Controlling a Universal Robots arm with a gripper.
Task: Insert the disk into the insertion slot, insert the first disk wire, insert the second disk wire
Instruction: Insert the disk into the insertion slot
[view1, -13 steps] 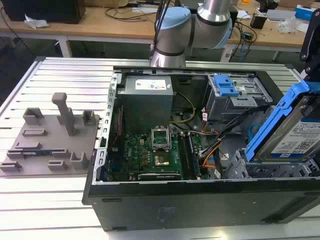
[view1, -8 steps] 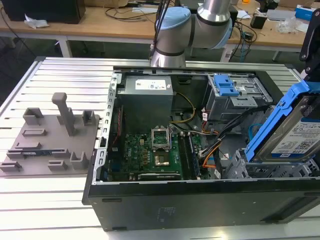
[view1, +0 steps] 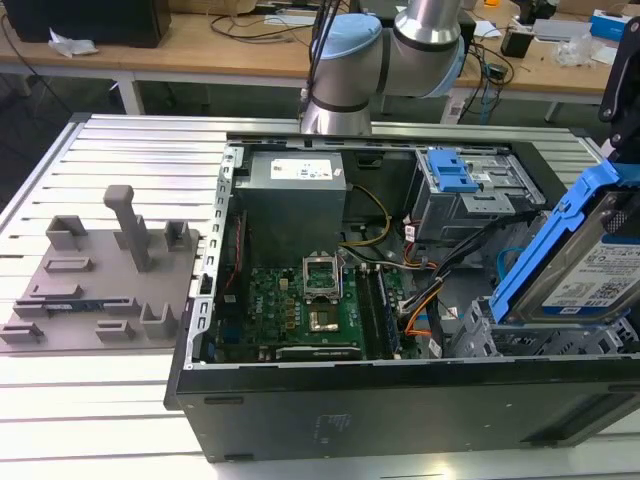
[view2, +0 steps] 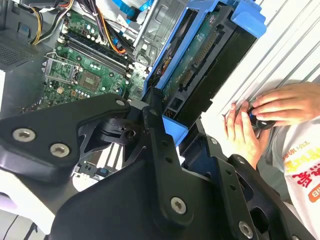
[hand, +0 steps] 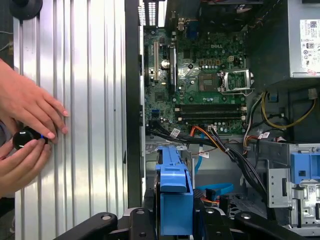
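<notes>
One step underway, none finished: the black hand (hand: 174, 220) clamps the silver hard drive in its bright blue plastic caddy (view1: 575, 265), tilted just above the grey perforated metal drive bay (view1: 475, 338); neither wire looks plugged in yet.

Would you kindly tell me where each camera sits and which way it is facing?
Exterior view: off the arm, looking down into the open computer case; the arm shows beyond it.
First wrist view: on the wrist, looking past the jaws, shut on the disk, at the motherboard.
Second wrist view: on the wrist, facing the disk's circuit-board side across black jaw linkage.
Shared: all three show disk and motherboard; both wrist views show a person's hands at the slatted table.
</notes>
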